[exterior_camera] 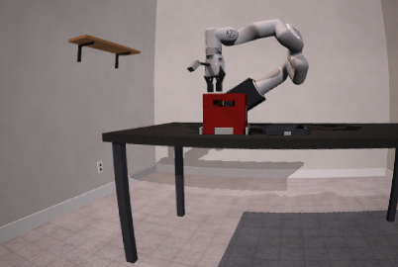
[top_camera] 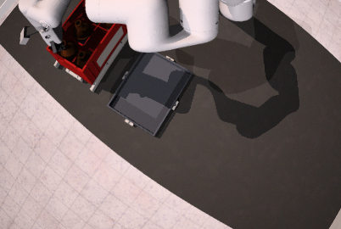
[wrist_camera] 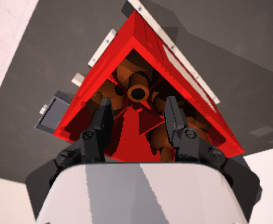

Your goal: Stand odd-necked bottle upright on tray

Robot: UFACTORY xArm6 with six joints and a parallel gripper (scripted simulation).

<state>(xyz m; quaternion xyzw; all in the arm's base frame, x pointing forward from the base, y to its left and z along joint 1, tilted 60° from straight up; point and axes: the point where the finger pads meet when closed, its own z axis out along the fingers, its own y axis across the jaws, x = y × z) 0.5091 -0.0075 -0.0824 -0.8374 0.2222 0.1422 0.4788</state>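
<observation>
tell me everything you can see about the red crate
The red crate is a boxy, open-topped case with glossy walls, inner dividers forming cells, a handle slot in one side and pale strips along its base. It sits level on the dark table, next to the grey tray. Brown bottles stand inside. The open pincer hangs just above, apart from it.
</observation>
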